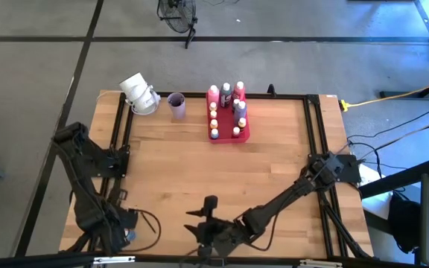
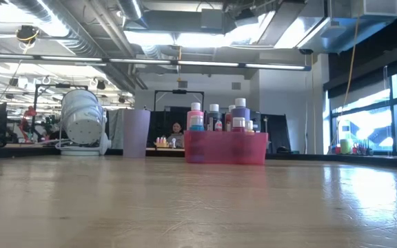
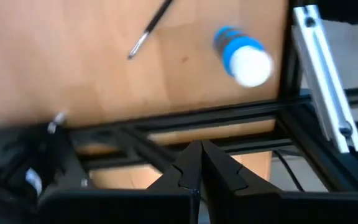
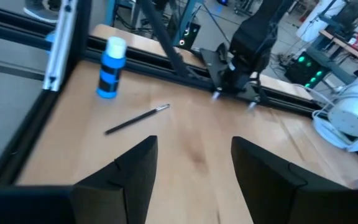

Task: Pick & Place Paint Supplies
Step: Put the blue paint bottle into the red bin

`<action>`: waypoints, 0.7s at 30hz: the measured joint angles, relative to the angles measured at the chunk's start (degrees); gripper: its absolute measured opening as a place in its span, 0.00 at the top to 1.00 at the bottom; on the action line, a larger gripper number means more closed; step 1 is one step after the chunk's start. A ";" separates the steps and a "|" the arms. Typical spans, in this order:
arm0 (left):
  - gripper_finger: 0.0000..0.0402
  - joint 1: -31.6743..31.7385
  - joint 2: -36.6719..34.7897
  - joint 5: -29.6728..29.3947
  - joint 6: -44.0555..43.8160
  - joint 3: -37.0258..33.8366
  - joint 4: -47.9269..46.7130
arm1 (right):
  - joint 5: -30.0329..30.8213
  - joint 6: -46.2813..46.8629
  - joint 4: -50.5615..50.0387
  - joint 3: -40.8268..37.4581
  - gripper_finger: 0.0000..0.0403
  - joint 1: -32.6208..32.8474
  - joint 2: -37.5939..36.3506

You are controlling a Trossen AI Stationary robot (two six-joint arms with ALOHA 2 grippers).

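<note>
Right wrist view: blue white-capped bottle (image 4: 111,67) upright beside thin dark paintbrush (image 4: 137,119); right jaws wide, left closed.

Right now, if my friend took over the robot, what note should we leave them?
Left end effector: shut, holding nothing, moving at the near-left table corner.
Right end effector: open, empty, raised at the near edge, facing left.
Done: many paint bottles stand in the pink-red tray at the far side, beside the lilac cup.
Left: one blue bottle and one paintbrush on the table near the left corner.
</note>
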 joint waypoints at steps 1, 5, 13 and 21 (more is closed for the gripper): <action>0.99 0.00 0.24 -0.02 1.84 0.00 0.72 | -0.12 -0.29 0.05 0.00 0.48 -0.44 -0.04; 0.99 0.13 1.06 -0.02 5.83 0.00 1.62 | -0.30 -0.49 -0.58 0.02 0.48 -1.47 -0.04; 0.99 0.11 1.31 2.28 -10.27 -0.02 2.74 | 0.25 -6.14 -0.07 1.25 0.48 -0.52 -0.12; 0.99 -0.19 1.28 0.92 -9.74 -0.02 3.26 | 9.13 -6.76 -0.96 1.25 0.48 -0.30 -0.15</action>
